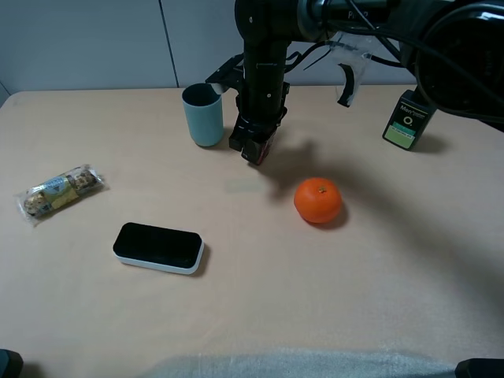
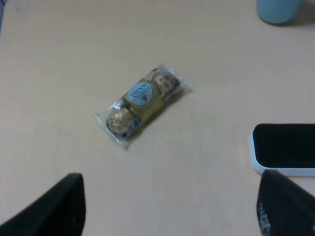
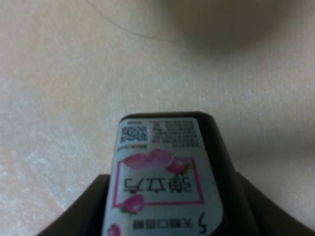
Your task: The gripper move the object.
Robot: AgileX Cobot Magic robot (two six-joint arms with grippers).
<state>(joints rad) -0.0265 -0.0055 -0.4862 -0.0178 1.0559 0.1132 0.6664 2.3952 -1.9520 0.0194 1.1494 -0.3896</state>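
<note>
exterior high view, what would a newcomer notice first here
The big black arm reaching in from the upper right, its right gripper clamped on the small black box next to the teal cup. Then the bright orange, apart from them and nearer the camera.

Beige table (image 1: pixel 378 299), upright teal cup (image 1: pixel 203 115), orange (image 1: pixel 318 200), flat black-and-white case (image 1: pixel 158 247), wrapped chocolate packet (image 1: pixel 61 193), green-labelled bottle (image 1: pixel 409 118)

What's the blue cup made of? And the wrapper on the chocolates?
The cup looks like matte plastic or ceramic; its even, dull surface leaves that open. The chocolate wrapper looks like clear, shiny plastic film, with crinkled gold foil inside.
</note>
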